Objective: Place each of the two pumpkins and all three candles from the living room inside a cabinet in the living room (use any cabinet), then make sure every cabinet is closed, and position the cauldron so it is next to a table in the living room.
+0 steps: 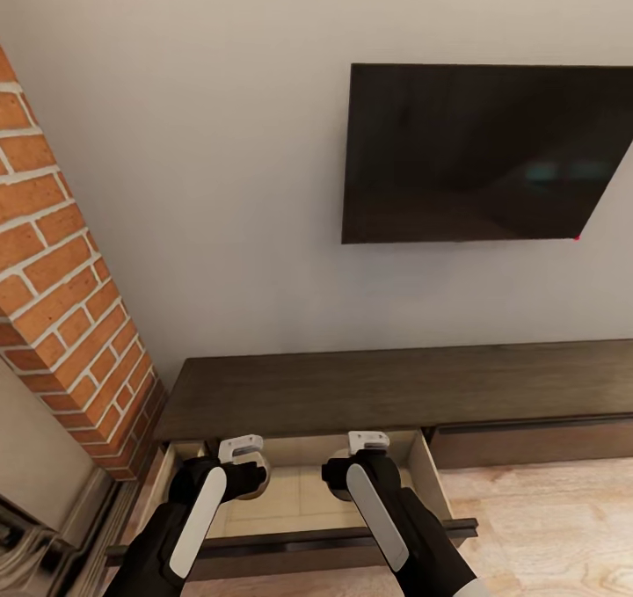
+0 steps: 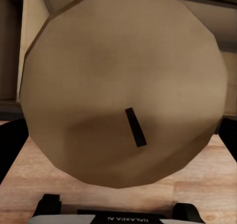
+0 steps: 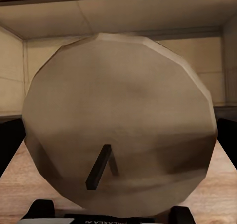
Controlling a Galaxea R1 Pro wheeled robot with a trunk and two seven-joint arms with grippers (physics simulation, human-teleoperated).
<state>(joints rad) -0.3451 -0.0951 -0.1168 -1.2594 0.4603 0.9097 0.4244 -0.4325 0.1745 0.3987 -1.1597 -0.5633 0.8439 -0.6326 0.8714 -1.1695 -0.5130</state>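
both arms fwd & low, left gripper (image 1: 243,465) & right gripper (image 1: 365,462) each clamped, wrists level

So the back wall (image 1: 220,184) is plain light grey, with a dark flat TV (image 1: 483,153) mounted on it, screen off, just a faint reflection. On the left there's a red brick column (image 1: 61,298) with pale mortar, slanting across the view. The floor (image 1: 545,518) is light wood planks. Lighting is soft and even, with no hard shadows anywhere.
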